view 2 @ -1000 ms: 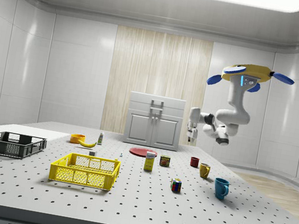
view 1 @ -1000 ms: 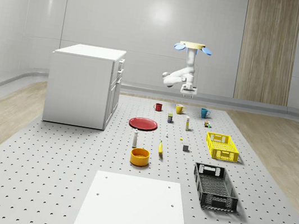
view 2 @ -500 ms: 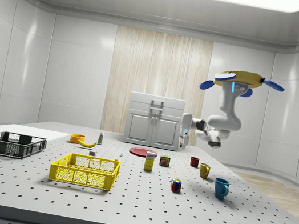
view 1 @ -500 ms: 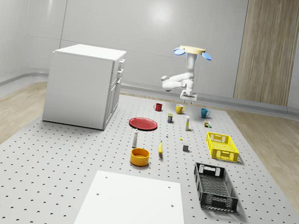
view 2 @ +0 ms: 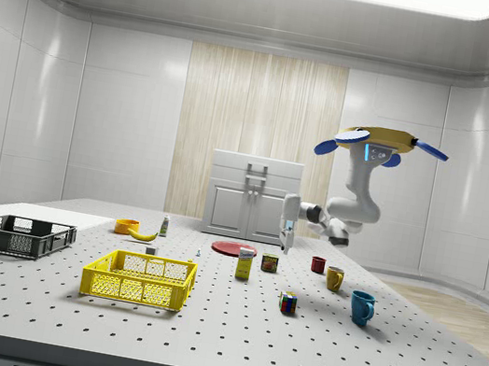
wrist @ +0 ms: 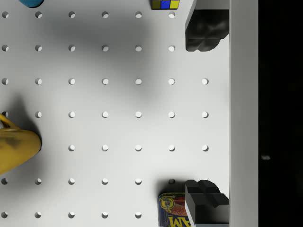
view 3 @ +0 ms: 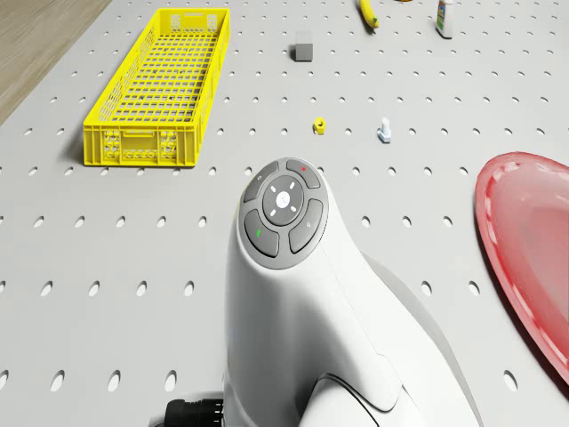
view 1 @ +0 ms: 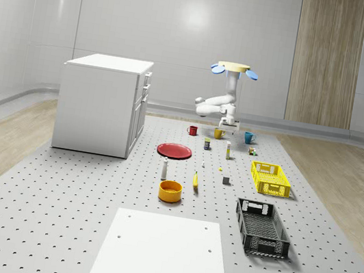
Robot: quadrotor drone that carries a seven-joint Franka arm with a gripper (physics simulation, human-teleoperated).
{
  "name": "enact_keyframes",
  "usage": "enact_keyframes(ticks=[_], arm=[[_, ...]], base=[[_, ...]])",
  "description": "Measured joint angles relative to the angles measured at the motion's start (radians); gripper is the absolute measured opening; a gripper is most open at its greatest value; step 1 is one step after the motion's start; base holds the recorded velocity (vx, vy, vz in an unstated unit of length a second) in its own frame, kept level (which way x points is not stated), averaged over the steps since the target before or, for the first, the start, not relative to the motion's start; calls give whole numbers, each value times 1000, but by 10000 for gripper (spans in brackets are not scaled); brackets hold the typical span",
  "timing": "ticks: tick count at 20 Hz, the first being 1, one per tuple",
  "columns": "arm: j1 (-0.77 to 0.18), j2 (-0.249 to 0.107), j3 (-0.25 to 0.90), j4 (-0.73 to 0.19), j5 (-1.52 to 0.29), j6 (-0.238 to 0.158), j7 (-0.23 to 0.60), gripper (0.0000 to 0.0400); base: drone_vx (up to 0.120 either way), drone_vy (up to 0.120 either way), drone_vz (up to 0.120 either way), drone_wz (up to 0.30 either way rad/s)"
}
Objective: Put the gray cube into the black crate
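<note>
From above, the drone (view 1: 233,68) hovers over the far end of the perforated counter (view 1: 52,213), above the mugs, its arm bent down so the pincer (view 1: 229,124) hangs over the counter near a yellow mug (view 1: 218,133). The gray cube (view 1: 226,180) sits on the counter beside the yellow crate (view 1: 269,179), well apart from the pincer, and the black crate (view 1: 262,227) lies nearer the camera, with nothing visible inside it. A red plate (view 1: 175,151), an orange bowl (view 1: 170,191) and a banana (view 1: 196,179) are small but readable.

From the side, the drone (view 2: 377,141) floats high over the counter's far right part and the pincer (view 2: 286,240) points down above a can (view 2: 269,262). The black crate (view 2: 15,236) shows its lattice walls at this view's left (the gray cube (view 2: 150,250) is barely a speck behind the yellow crate (view 2: 139,278)).

The drone's camera has the smooth white arm (view 3: 302,329) covering much of the foreground, and the red plate (view 3: 532,249) is cut off at the right edge. The gray cube (view 3: 304,46) stands apart from the long meshed yellow crate (view 3: 169,84).

The wrist camera looks straight down at the dotted counter (wrist: 118,94); the pincer (wrist: 204,116) stands wide open, its dark fingertips (wrist: 206,30) far apart with nothing between them. A can (wrist: 173,210) is half hidden by one fingertip, and a yellow mug (wrist: 14,151) is cut off at the edge.
</note>
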Motion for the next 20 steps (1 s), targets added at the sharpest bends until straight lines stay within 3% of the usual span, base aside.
enact_keyframes(ticks=[20], arm=[[-28,-89,25,6,45,82,26,400]], base=[[120,0,0,0]])
